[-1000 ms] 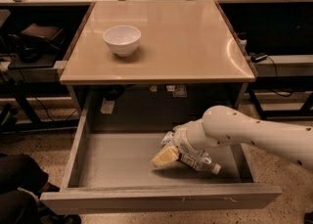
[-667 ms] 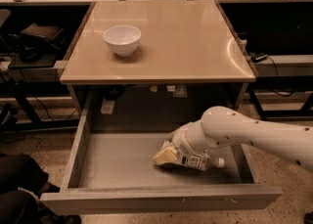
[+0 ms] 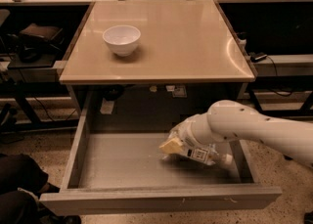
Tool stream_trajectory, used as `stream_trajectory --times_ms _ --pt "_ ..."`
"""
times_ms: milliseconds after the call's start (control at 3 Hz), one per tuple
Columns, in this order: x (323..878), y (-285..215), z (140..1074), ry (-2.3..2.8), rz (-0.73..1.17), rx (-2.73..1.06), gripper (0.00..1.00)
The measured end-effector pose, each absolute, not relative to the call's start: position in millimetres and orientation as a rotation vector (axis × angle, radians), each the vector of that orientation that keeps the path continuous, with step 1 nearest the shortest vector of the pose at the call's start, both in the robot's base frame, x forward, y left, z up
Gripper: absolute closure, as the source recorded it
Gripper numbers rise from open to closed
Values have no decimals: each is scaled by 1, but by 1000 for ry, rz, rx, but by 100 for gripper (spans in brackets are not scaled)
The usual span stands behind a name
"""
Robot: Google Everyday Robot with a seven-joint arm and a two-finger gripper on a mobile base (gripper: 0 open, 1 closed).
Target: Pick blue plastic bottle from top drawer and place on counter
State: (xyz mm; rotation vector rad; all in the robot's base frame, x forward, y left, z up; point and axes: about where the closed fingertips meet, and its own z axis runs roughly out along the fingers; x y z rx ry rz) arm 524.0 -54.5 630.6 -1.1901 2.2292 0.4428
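The blue plastic bottle [image 3: 201,155] is a small clear bottle with a pale label and a white cap. It lies on its side in the right part of the open top drawer [image 3: 122,167], cap pointing right. My gripper [image 3: 171,146] reaches down into the drawer from the right, its yellowish fingers [image 3: 166,145] at the bottle's left end. It is shut on the bottle and holds it just above the drawer floor. My white arm hides part of the bottle. The beige counter [image 3: 171,42] is above the drawer.
A white bowl [image 3: 121,38] stands on the counter's left side. The drawer's front panel [image 3: 161,199] juts toward the camera. Dark shelving with cables flanks the table on both sides. A dark shape [image 3: 17,189] lies at the lower left on the floor.
The gripper and the bottle have shifted slightly up and right together. The bottle has come a little off the drawer floor.
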Motion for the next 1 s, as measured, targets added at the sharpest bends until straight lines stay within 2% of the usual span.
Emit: stream_trajectory --times_ms 333,667,1000 --pt "541 -92 683 2195 285 -1130 100" --pt "556 -138 755 2144 130 -1060 100" --pt "570 -181 807 2125 69 -1002 100"
